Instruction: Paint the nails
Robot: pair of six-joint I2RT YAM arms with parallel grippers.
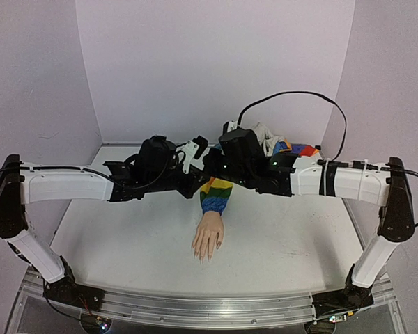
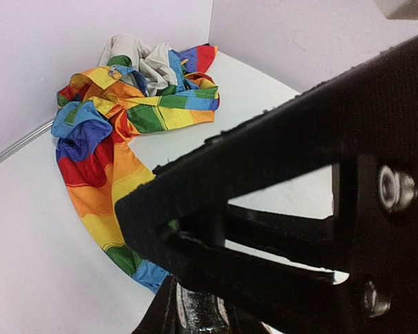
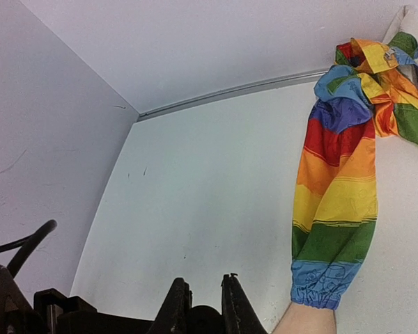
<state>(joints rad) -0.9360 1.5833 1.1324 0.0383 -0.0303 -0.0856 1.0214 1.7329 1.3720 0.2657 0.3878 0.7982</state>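
The pale mannequin hand lies palm down at mid-table, fingers toward the near edge; its nails are too small to make out. A rainbow-striped sleeve runs back from the wrist. Both grippers meet above the sleeve. My left gripper is shut on a small dark glossy bottle. My right gripper is shut on a dark round cap; its black fingers cross the left wrist view just above the bottle.
The rest of the rainbow garment lies crumpled at the back right corner. White walls enclose the back and sides. A black cable arcs over the right arm. A metal rail runs along the near edge.
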